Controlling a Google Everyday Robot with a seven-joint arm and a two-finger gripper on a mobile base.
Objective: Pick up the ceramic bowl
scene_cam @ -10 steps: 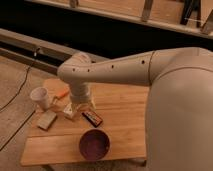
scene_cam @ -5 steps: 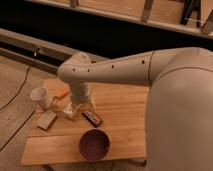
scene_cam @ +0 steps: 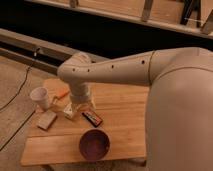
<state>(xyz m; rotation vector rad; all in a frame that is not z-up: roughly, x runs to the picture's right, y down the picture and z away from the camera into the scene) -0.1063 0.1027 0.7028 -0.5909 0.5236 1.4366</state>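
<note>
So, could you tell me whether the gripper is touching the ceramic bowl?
Apart. The camera view shows the gripper low over the middle of the table, with a dark snack bar between it and the ceramic bowl at the front.

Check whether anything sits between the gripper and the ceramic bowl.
The gripper hangs low over the wooden table, behind the ceramic bowl near the front edge. A dark snack bar lies flat roughly between them, probably low enough to pass over. Nothing else visible intervenes.

Dim, warm light; gripper (scene_cam: 75, 106) shadowed above table (scene_cam: 125, 127)
</note>
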